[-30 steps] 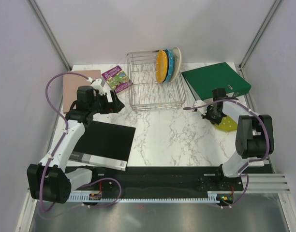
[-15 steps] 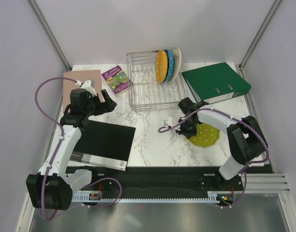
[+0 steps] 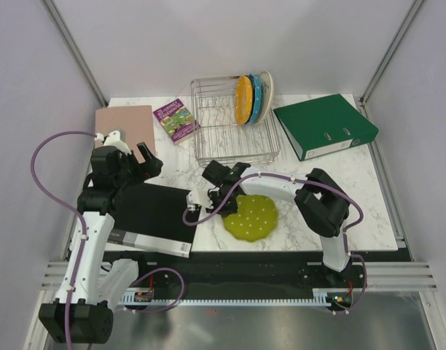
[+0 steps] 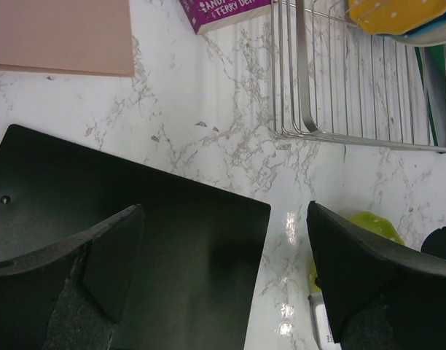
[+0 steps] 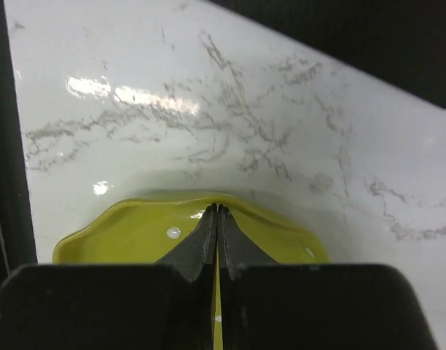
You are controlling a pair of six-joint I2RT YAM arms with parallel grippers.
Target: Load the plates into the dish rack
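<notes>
Table: we see a white marble top (image 3: 369, 182) filling the middle of the overhead view, with everything below resting on it.
Dish rack: the silver wire rack (image 3: 223, 127) sits at upper centre, just left of a green binder.
Black folder: we find it lying flat (image 3: 154, 215) at lower left, under the left arm.
Green binder: it lies closed (image 3: 325, 124) at upper right.
Pink board: it lies flat (image 3: 124, 124) at upper left.
Racked plates: we count three standing on edge at the rack's right end, the yellow plate (image 3: 243, 100), the blue plate (image 3: 255, 95) and the cream plate (image 3: 265, 89) farthest right.
Green plate: the dotted green plate (image 3: 252, 216) is at lower centre, below the rack and well apart from it. We cannot tell whether it rests flat on the marble.
Book: a purple-covered book (image 3: 175, 119) lies between the board and the rack.
Right gripper: in its wrist view we see the right gripper (image 5: 215, 211) pressed together, pinching the green plate's rim.
Left gripper: the left gripper (image 4: 224, 208) is spread wide with nothing between its fingers, above the folder's corner.
</notes>
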